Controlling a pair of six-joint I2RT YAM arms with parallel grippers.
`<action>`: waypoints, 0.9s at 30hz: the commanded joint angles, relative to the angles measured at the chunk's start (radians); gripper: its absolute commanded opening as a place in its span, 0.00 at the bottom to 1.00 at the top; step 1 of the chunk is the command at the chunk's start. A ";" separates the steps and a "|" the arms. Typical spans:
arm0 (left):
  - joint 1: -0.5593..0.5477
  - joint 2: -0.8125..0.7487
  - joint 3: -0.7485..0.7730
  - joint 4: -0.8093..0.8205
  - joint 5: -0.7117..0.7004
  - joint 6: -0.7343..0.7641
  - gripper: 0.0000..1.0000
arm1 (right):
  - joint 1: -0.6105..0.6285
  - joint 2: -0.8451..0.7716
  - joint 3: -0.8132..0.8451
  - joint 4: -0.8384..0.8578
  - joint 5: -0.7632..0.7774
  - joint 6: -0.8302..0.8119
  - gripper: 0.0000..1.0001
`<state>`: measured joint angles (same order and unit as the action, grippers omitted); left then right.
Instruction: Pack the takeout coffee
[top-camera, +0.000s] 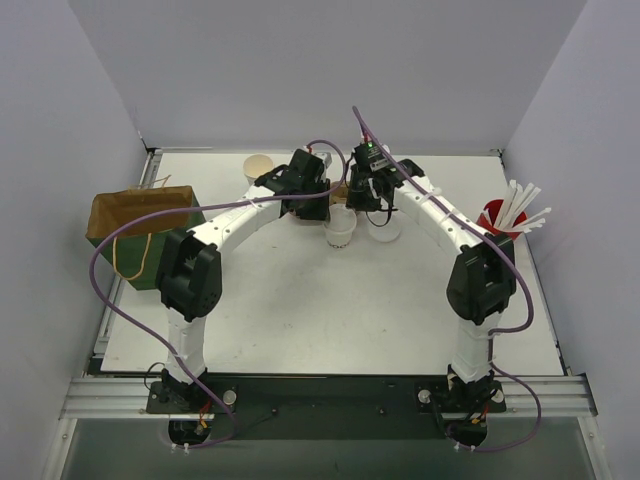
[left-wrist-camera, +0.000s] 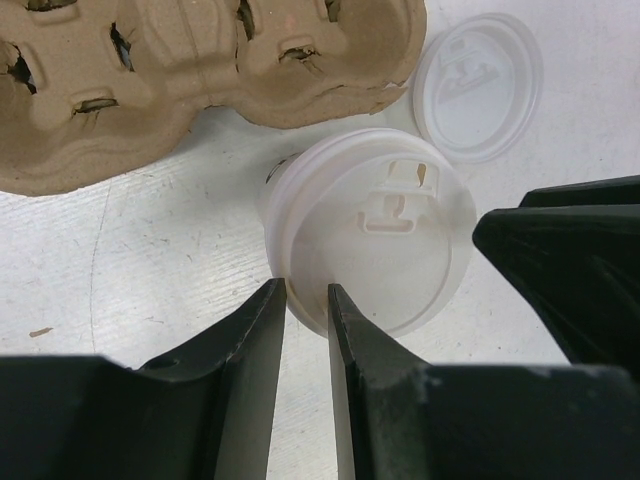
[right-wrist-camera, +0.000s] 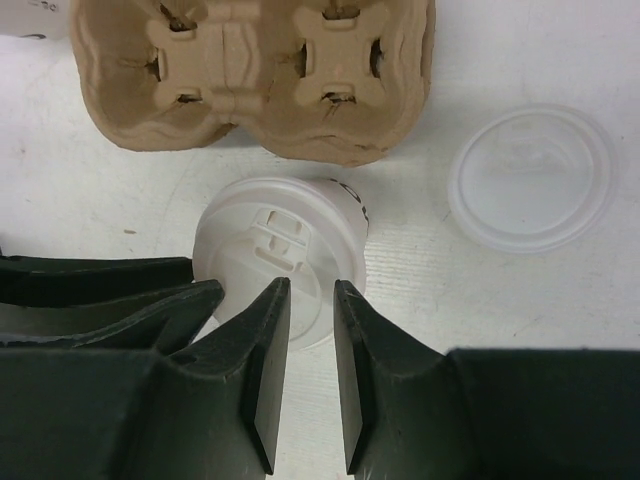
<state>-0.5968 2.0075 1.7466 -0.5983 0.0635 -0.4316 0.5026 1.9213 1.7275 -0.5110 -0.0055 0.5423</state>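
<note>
A white paper coffee cup with its lid on (top-camera: 340, 228) stands just in front of the brown cup carrier (top-camera: 312, 207). It shows in the left wrist view (left-wrist-camera: 385, 215) and the right wrist view (right-wrist-camera: 285, 240). My left gripper (left-wrist-camera: 307, 290) is partly open, with its tips at the lid's near rim. My right gripper (right-wrist-camera: 312, 285) is nearly shut, with its tips over the lid's near edge, and holds nothing. A loose lid (top-camera: 385, 229) lies on the table to the right of the cup (right-wrist-camera: 530, 175). An open cup (top-camera: 258, 165) stands at the back left.
A green paper bag (top-camera: 140, 222) stands at the table's left edge. A red cup of white straws (top-camera: 497, 215) stands at the right edge. The two grippers crowd together over the lidded cup, and the carrier (left-wrist-camera: 200, 60) lies just behind it.
</note>
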 joint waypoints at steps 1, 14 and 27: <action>-0.008 0.027 0.030 -0.064 -0.007 0.027 0.34 | -0.010 -0.045 0.009 0.022 0.038 -0.008 0.21; -0.008 0.036 0.036 -0.064 0.002 0.028 0.34 | 0.002 0.082 -0.100 0.023 -0.024 0.019 0.20; -0.009 0.027 0.034 -0.063 0.007 0.022 0.34 | 0.004 -0.004 -0.074 0.006 -0.019 0.018 0.20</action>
<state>-0.5968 2.0129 1.7584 -0.6113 0.0631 -0.4217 0.4942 1.9518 1.6566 -0.4076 -0.0246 0.5518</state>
